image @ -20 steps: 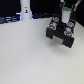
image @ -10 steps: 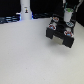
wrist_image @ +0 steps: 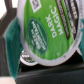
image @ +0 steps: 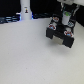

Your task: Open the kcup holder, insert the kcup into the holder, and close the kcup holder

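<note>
One kcup (wrist_image: 47, 32) is gripped by the closed fingers (image: 65, 21) above the kcup holder (image: 61, 36); if tilted, it could jam at the slot.

Two cameras: one wide, one pressed close.
The exterior view looks down across the desk (image: 25, 55) from a distance; the wrist view sits tight against the kcup (wrist_image: 47, 32), which both views share.

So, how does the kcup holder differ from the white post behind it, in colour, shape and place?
The kcup holder is black, low and boxy; the white post is pale, narrow and upright. The holder sits on the exterior view's right under the gripper; the post stands further back, on the left, alone. Only the holder rests on the white table.
</note>
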